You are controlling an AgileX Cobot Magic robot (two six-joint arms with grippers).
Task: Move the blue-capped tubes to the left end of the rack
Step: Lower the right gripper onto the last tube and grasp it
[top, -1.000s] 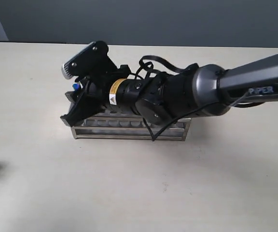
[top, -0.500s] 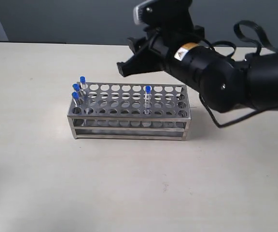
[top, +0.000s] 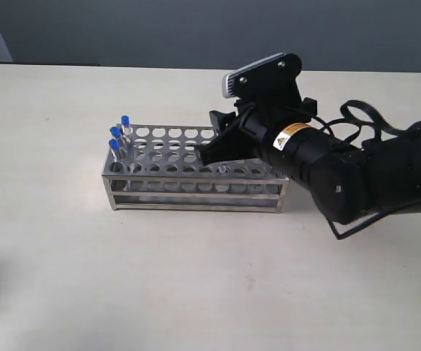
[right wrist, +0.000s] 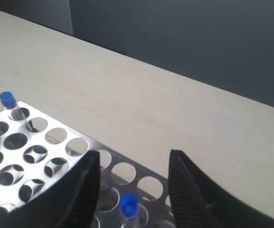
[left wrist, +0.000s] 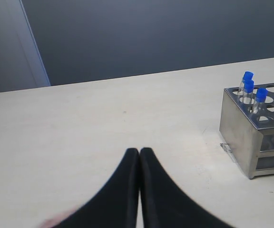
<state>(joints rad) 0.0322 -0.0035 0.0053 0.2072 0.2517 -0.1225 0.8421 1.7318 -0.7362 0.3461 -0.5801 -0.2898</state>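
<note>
Steel rack (top: 196, 191) stands on the pale worktop (top: 196, 285), long side facing the exterior view. 3 blue-capped tubes (top: 115, 133) stand upright in holes at the rack's left end, close together, caps above the top plate; the left wrist view shows the same 3 at that end corner. The 4th tube (right wrist: 129, 206) stands upright in a hole further along toward the right half of the rack; in the exterior view it is hidden behind the right arm. Right hand (top: 209, 137) hangs over the rack's top plate, right of the middle, tilted down toward the holes. Its jaws are part open, nothing gripped; in the right wrist view the 4th tube's blue cap sits in the gap between them, clear of both. Left hand (left wrist: 139, 153) is not in the exterior view; its own camera shows the jaws pressed together with nothing between them, above bare worktop, well apart from the rack's left end.
</note>
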